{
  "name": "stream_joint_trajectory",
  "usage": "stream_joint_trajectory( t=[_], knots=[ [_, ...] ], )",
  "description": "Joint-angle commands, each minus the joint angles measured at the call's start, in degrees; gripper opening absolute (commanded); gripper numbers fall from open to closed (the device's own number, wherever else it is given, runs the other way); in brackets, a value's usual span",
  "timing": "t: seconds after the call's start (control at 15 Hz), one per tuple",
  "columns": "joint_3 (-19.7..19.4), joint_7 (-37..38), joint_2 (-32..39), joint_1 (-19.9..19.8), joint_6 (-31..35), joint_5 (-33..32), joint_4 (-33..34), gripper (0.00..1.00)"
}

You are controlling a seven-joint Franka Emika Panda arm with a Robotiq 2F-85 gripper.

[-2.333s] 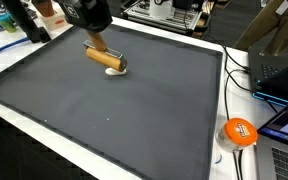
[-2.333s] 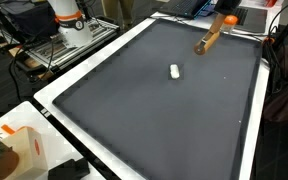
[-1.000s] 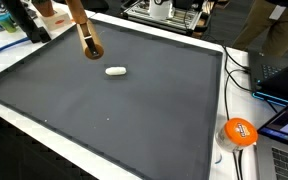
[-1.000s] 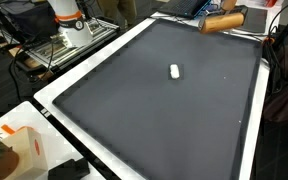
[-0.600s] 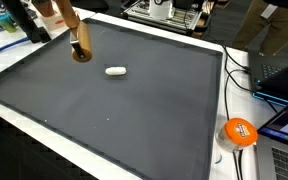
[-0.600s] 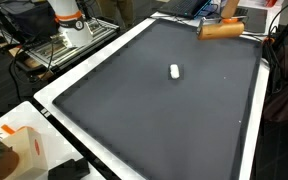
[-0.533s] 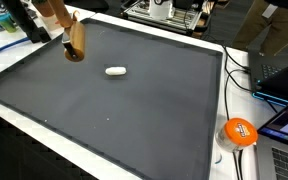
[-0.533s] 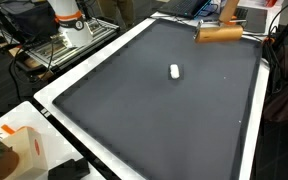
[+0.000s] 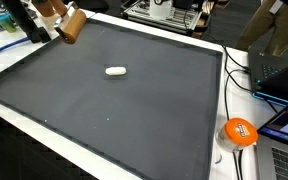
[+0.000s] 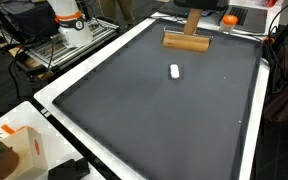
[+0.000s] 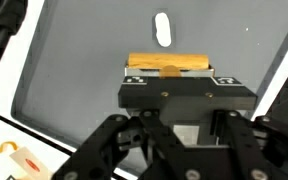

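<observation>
Wrist view shows the pincer [image 11: 176,80] pinching a wooden roller by its handle, with the roller's long cylinder lying crosswise just past the fingertips. Beyond the cylinder, at 12 o'clock, a small white piece [image 11: 163,28] lies on the dark mat [image 11: 84,60].

In an exterior view the roller [image 10: 187,40] hangs clear above the mat, at about 12 o'clock from the piece [image 10: 175,71] and apart from it. In an exterior view it [image 9: 72,24] is at 10 o'clock from the piece [image 9: 115,71], near the mat's corner. The mat covers the counter [image 10: 84,66].

The step in hand looks like carrying the roller through the air, off the mat. Any move toward the piece would call for lowering the cylinder level onto the mat and squaring its long edge to the piece.
</observation>
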Motion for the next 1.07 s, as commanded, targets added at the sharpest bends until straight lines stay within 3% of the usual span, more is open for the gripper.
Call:
stream_joint_trajectory(
  t=[0.0,0.07,0.47,0.53,1.0],
  knots=[
    [1.35,2.75,-7.59,-3.52,1.63,6.7,-10.55,0.22],
    [0.35,1.71,-2.17,-1.8,0.14,3.73,-2.95,0.47],
    [0.7,1.75,-5.61,-2.85,0.73,5.19,-7.7,0.47],
    [0.75,1.76,-5.6,-2.84,0.77,5.19,-7.87,0.22],
    [0.22,0.91,-17.27,-3.32,12.0,6.32,-25.52,0.22]
  ],
)
